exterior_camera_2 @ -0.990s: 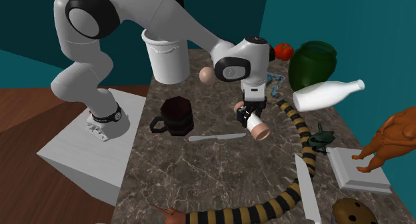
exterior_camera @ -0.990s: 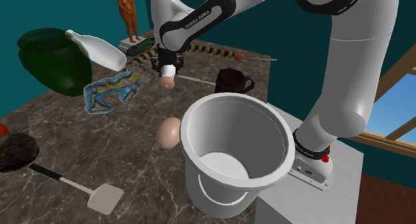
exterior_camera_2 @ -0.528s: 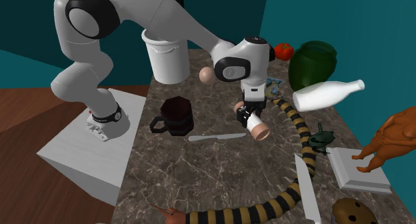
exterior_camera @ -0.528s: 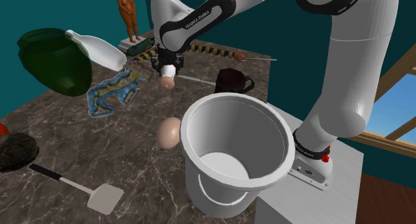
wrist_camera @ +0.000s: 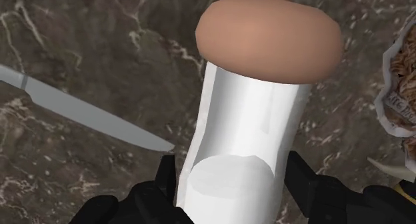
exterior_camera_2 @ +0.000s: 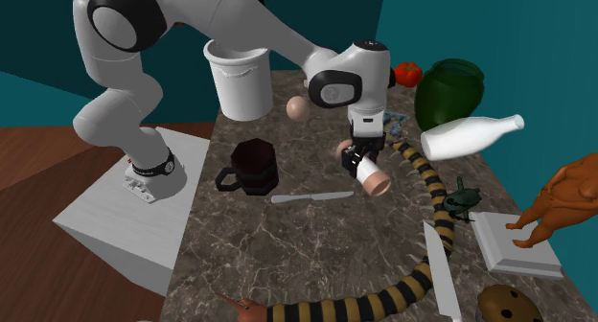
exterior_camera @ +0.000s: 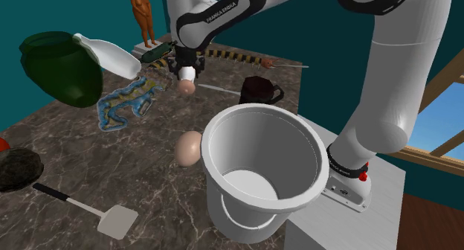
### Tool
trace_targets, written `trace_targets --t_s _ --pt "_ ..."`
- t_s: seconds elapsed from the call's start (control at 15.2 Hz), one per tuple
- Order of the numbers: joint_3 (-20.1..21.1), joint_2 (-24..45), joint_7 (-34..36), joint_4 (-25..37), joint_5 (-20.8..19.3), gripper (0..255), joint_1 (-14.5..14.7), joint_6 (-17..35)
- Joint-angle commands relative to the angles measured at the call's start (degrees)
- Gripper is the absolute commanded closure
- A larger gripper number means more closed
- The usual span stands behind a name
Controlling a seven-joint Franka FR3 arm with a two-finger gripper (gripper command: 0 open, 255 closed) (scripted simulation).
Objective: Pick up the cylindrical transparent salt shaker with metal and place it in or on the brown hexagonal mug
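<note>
Shoulder view: salt shaker [exterior_camera: 186,83] is carried tan cap down, seemingly clear of the bench [exterior_camera: 149,185].
Second exterior view: dark mug [exterior_camera_2: 254,165] is seen apart from it, nothing in it.
Wrist view: jaws are clamped on the shaker's pale body.
Grasp judged done; transfer and placing remain.

The dark marble bench [exterior_camera: 89,159] carries a white bucket [exterior_camera: 223,211], an egg [exterior_camera: 188,148] just beside it, a green jar [exterior_camera: 63,74], a white bottle [exterior_camera: 111,56], a spatula [exterior_camera: 115,220], a knife [exterior_camera_2: 311,196] and a striped snake [exterior_camera_2: 383,303].
</note>
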Motion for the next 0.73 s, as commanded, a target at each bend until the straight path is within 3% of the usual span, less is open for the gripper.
trace_targets --t_s 0.0,0.66 --pt "0.13 -0.77 -0.30 0.51 0.32 255 -0.06 -1.26" --pt "0.62 -3.74 -1.72 4.19 1.66 255 -0.25 -7.78"
